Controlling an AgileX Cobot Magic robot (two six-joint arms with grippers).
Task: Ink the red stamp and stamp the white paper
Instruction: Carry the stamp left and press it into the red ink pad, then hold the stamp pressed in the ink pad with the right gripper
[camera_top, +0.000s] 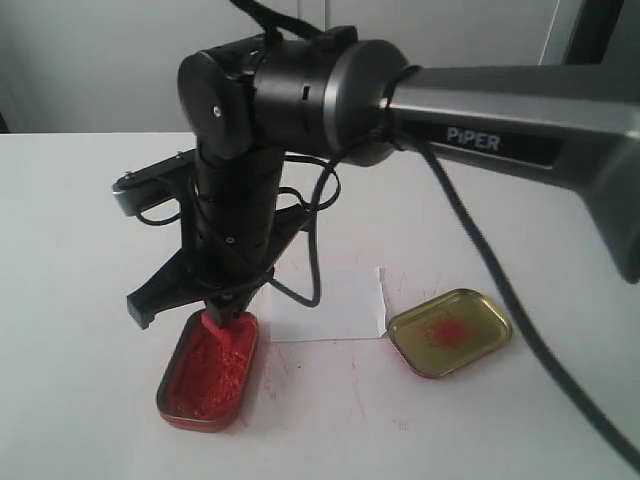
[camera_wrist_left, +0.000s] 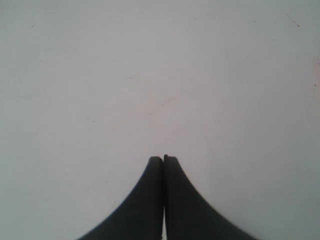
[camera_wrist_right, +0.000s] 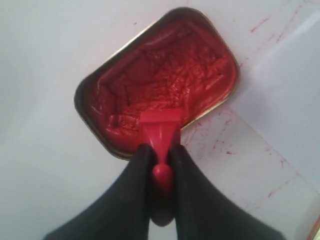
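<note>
My right gripper (camera_wrist_right: 161, 151) is shut on the red stamp (camera_wrist_right: 160, 131), gripping its knobbed handle; the stamp's block base sits low over the far end of the oblong tin of red ink paste (camera_wrist_right: 160, 82). In the exterior view the same gripper (camera_top: 222, 312) hangs over the tin (camera_top: 208, 370) with the stamp (camera_top: 212, 322) at its far end. The white paper (camera_top: 325, 305) lies just right of the tin, partly hidden behind the arm. My left gripper (camera_wrist_left: 163, 159) is shut with nothing in it, over bare white tabletop.
A gold-coloured tin lid (camera_top: 449, 331) with red smears lies right of the paper. Red ink specks mark the white tabletop (camera_top: 330, 390) around the tin and paper. The right arm's black cable (camera_top: 500, 290) hangs across the right side.
</note>
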